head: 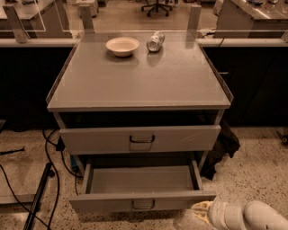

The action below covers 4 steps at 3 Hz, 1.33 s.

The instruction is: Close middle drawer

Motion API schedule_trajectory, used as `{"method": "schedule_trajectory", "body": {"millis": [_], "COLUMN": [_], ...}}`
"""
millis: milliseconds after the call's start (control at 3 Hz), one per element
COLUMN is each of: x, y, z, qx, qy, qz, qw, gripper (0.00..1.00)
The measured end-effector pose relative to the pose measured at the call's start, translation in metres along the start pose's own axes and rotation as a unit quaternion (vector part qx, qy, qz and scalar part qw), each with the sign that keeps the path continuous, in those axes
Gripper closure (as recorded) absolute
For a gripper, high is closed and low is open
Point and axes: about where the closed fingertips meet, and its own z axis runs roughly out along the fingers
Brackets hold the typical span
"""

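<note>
Grey metal middle drawer (103, 202) sits pulled well out at lower centre, its shallow tray exposed beneath the taller-fronted grey drawer (180, 137) with the pale scratch. In the lower right, the white arm's pale gripper (201, 208) hangs just beside that drawer front's right corner, and its grip can't be made out.

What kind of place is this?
Probably an office or lab: a swivel chair and desks behind a grey drawer cabinet, its middle drawer open. The gripper sits bottom right.

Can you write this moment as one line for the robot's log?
middle drawer: pulled open | gripper: low, by its front corner | task: not done
</note>
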Motion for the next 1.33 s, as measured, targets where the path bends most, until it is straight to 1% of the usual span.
{"method": "schedule_trajectory", "body": {"millis": [333,667,1000,1333], "x": [-0.007,-0.016,-0.024,-0.027], "y": [-0.011,-0.023,-0.038,-0.050], "z": [0.016,0.033,0.053,0.065], "qx": [0.024,0.037,0.049,0.056], "qy": [-0.036,-0.060,-0.079,-0.087], "qz": [-0.018,-0.032,-0.040,-0.041], "qw": [0.9989,0.9970,0.9949,0.9938], "gripper": [1.00,1.00,1.00,1.00]}}
